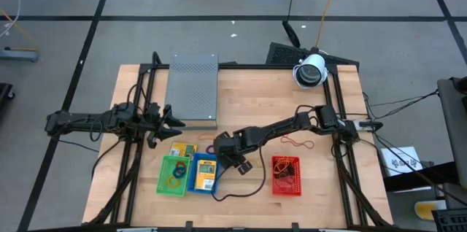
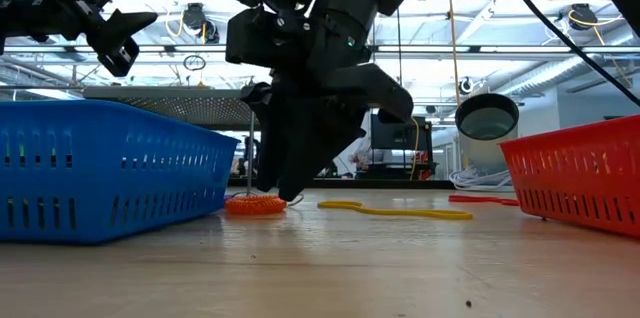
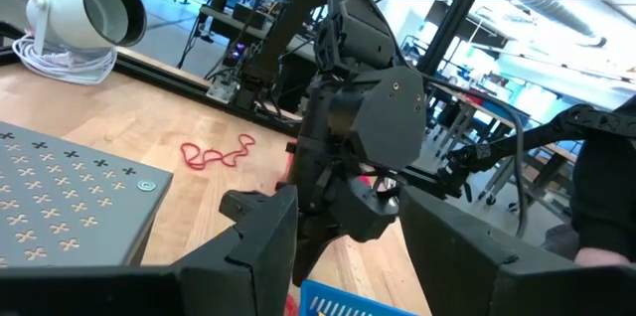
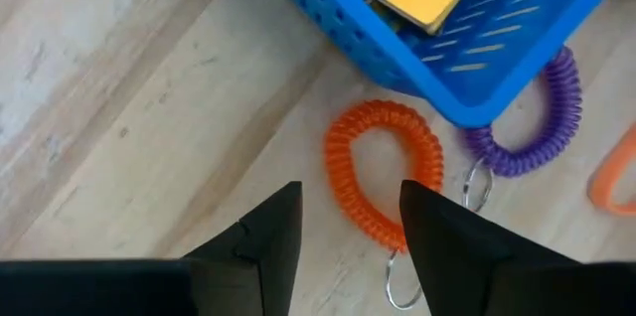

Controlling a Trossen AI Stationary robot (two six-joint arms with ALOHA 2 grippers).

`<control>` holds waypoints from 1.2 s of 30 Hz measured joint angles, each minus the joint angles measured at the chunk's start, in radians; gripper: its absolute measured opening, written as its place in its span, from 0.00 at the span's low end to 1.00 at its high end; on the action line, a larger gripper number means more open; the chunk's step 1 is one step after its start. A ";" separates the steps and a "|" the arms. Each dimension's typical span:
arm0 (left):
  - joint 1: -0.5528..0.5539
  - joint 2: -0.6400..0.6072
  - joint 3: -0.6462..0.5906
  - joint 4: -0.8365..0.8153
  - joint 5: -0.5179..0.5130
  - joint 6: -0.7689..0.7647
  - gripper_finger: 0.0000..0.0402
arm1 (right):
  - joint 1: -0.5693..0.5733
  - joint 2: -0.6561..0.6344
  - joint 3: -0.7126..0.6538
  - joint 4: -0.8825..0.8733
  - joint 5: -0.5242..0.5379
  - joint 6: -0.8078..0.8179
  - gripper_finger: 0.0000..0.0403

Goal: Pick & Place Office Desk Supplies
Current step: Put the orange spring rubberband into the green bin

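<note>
An orange coil loop [image 4: 383, 172] with a metal ring lies flat on the wood beside the blue bin [image 4: 467, 48]. A purple coil loop [image 4: 542, 127] lies against it. My right gripper [image 4: 350, 197] is open and slants down over the orange loop, one finger outside the loop's outline and one over its rim; in the high view it is at the blue bin's far right corner [image 1: 222, 152]. A yellow-orange packet [image 1: 206, 174] lies in the blue bin. My left gripper [image 1: 175, 119] is open and level at the table's left, beside the grey box [image 1: 193, 90]. My right gripper's fingers [image 2: 290, 193] reach down to the table right beside the orange coil loop [image 2: 255, 205]. Whether they touch the loop I cannot tell. The loop lies flat on the wood.
A green bin [image 1: 174, 175] with band loops stands left of the blue one; a red bin [image 1: 286, 175] stands to the right. A red band [image 1: 298, 143], a yellow loop [image 2: 395, 210] and a yellow packet [image 1: 182, 149] lie loose. A white camera [image 1: 310, 70] sits at the far right.
</note>
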 joint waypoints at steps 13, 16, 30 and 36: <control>0.000 0.000 0.000 0.000 0.000 -0.001 0.46 | -0.023 0.000 -0.019 0.020 -0.004 -0.001 0.40; 0.000 0.000 0.000 0.000 0.000 0.000 0.46 | -0.027 0.000 -0.053 0.042 -0.006 0.013 0.40; 0.000 0.000 0.000 0.000 0.000 -0.001 0.46 | -0.022 -0.004 -0.079 0.055 -0.004 0.065 0.37; 0.000 0.000 0.000 0.000 0.000 -0.001 0.46 | -0.022 -0.003 -0.079 0.054 -0.039 0.104 0.32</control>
